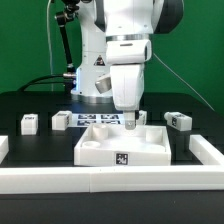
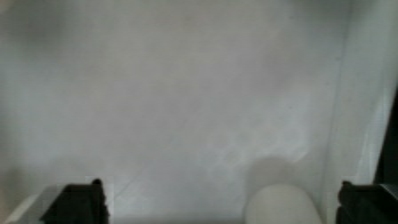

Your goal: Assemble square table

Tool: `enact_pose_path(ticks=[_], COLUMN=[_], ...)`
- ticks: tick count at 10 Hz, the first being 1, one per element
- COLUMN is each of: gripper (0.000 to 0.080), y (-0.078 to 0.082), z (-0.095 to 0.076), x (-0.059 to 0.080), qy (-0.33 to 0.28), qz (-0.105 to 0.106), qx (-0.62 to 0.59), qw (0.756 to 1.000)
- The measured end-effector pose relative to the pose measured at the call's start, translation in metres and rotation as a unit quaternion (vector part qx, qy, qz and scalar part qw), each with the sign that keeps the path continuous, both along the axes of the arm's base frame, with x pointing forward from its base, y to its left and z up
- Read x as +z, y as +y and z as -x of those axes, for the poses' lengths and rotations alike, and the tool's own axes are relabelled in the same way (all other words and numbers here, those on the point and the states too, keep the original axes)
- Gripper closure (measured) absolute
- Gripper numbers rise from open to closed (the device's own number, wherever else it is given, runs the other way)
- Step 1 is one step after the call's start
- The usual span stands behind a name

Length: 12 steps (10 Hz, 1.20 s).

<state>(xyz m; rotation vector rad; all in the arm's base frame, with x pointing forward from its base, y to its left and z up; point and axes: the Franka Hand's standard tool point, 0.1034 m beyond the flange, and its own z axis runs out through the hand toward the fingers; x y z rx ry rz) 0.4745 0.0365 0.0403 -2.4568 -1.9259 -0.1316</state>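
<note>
The square table's white tabletop (image 1: 108,147) lies rim-up in the middle, with a black-white tag (image 1: 122,157) on its front wall. My gripper (image 1: 129,121) hangs over its back part, fingers pointing down. In the wrist view the white tabletop surface (image 2: 178,100) fills the picture. The dark fingertips (image 2: 80,203) stand far apart at the edges, so the gripper (image 2: 226,205) is open. A rounded white form (image 2: 285,203) rises between them, touching neither; I cannot tell what it is. Small white block legs lie at the exterior view's left (image 1: 29,122), (image 1: 60,119) and right (image 1: 178,120).
The marker board (image 1: 95,120) lies behind the tabletop by the robot's base. A long white border rail (image 1: 110,181) runs along the front, with side pieces at the left (image 1: 3,148) and right (image 1: 206,150). The table top is black.
</note>
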Motion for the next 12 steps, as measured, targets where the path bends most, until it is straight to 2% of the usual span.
enact_pose_path(ticks=[3,6,8,11,12], gripper=[0.0150,0.0150,0.0150,0.0551,0.0551], y=[0.006,0.006,0.005,0.004,0.004], z=[0.025,0.036,0.037,0.037,0.037], x=[-0.018,-0.033,-0.036,-0.036,-0.036], qy=[0.015,0.032,0.035,0.035,0.035], qz=[-0.003,-0.005,-0.005,-0.005,-0.005], qx=[0.002,-0.002,-0.003,-0.003,-0.003], qw=[1.000,0.999,0.999,0.999,0.999])
